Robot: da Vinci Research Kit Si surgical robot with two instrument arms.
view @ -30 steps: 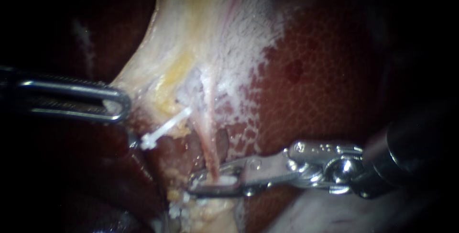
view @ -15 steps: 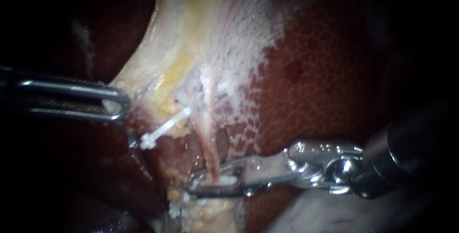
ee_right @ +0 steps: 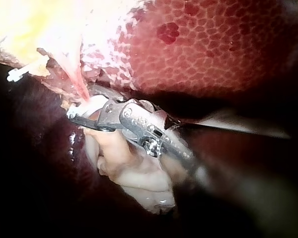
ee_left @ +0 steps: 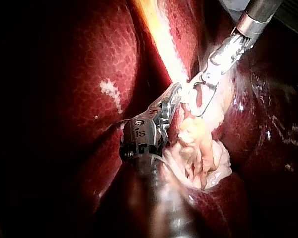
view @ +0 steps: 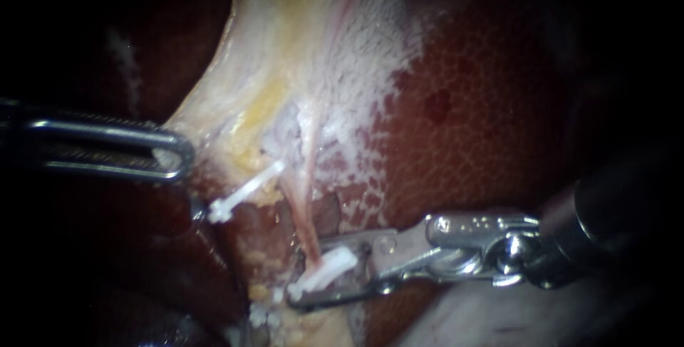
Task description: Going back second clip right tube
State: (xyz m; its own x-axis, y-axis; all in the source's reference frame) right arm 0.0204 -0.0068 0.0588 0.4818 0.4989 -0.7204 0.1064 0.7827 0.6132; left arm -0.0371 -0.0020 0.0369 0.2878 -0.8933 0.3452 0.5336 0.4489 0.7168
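Right instrument [view: 308,281]: its pincer is standing slightly apart with a gap showing. The second clip [view: 324,270] is lying between its halves, and I'm not seeing it squeezed.
Second clip: it is sitting across the lower end of the right tube [view: 305,215], apart from the other clip [view: 246,190].
Left instrument [view: 177,153]: its pincer is closing on the edge of the pale tissue [view: 285,69] beside the liver [view: 499,126].
Handling: I'm judging the tube soft, thin, slick and easily torn, and the clip light and stiff.
Hold: I'm reckoning nothing needs taking here. The pincer should be sliding straight back without snagging the clip.
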